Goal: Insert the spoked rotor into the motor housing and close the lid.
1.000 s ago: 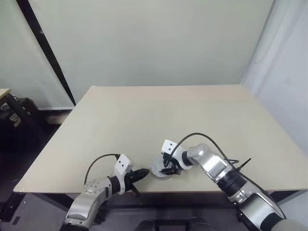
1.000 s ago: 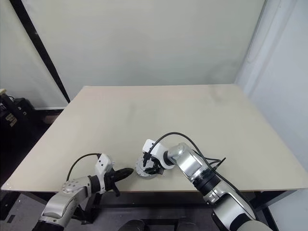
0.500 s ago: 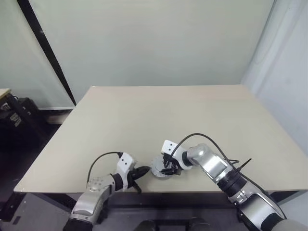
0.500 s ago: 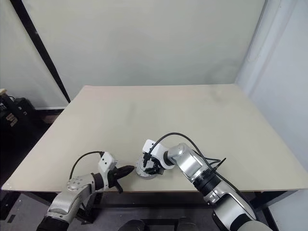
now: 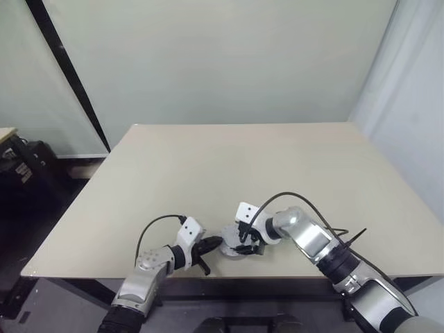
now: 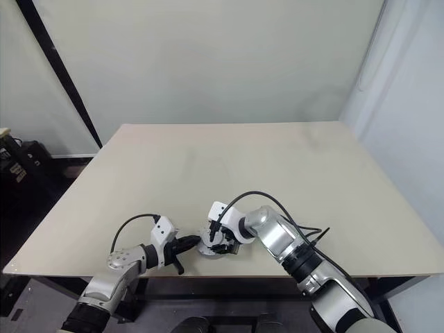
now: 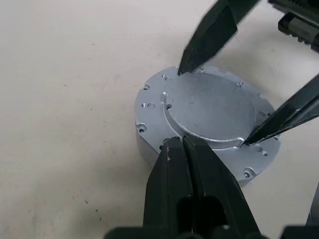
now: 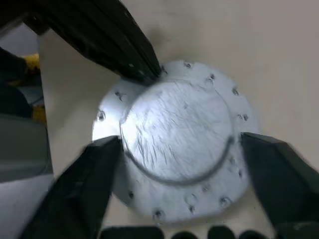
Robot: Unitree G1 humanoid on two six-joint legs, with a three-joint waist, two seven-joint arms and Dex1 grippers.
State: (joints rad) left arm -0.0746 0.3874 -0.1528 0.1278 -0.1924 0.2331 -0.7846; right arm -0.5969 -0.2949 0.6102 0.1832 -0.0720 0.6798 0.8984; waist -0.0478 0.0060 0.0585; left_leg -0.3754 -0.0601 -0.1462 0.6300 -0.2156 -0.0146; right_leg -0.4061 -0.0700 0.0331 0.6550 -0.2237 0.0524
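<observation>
Near the table's front edge sits the motor housing (image 7: pixel 149 107), a round silver body with a flange of small screw holes. The lid (image 7: pixel 209 107), a flat grey disc, lies in its top. The spoked rotor is hidden. My left gripper (image 7: pixel 178 142) is shut, with its tips against the housing's rim on the left side; its black fingers (image 8: pixel 114 40) also cross the right wrist view. My right gripper (image 8: pixel 180 139) is open, one finger on each side of the lid (image 8: pixel 177 132), holding nothing. In the head views both grippers meet at the housing (image 5: pixel 232 248).
The beige table (image 5: pixel 243 166) stretches far behind the housing. Its front edge (image 5: pixel 229 270) runs just below both grippers. A black cable (image 5: pixel 291 198) loops over my right wrist. A dark post (image 5: pixel 66 69) leans at the far left.
My left gripper has moved right along the table's front until its shut tips reach the housing's rim. The right arm has stayed in place over the lid.
</observation>
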